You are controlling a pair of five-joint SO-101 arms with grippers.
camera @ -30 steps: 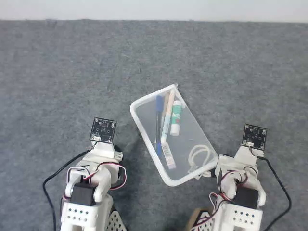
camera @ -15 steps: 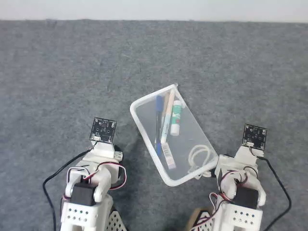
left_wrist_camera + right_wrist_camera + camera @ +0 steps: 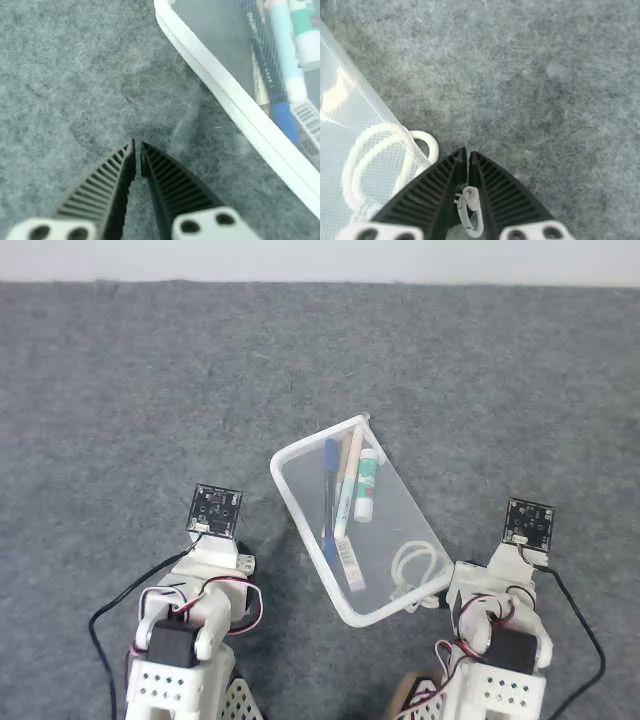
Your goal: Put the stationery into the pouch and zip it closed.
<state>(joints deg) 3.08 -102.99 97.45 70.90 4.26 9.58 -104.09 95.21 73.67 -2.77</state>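
Comparing with a second ago, nothing moves. The pouch lies between the arms with the pens inside. The left gripper is closed and empty beside it. The right gripper is closed, with the zip ring in its slit. The task seems nearly finished.

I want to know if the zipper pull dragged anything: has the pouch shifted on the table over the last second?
No. In the high view, the pouch lies at the same spot and the same tilt relative to the far edge of the gray mat.

Central pouch, seemingly a low obstacle
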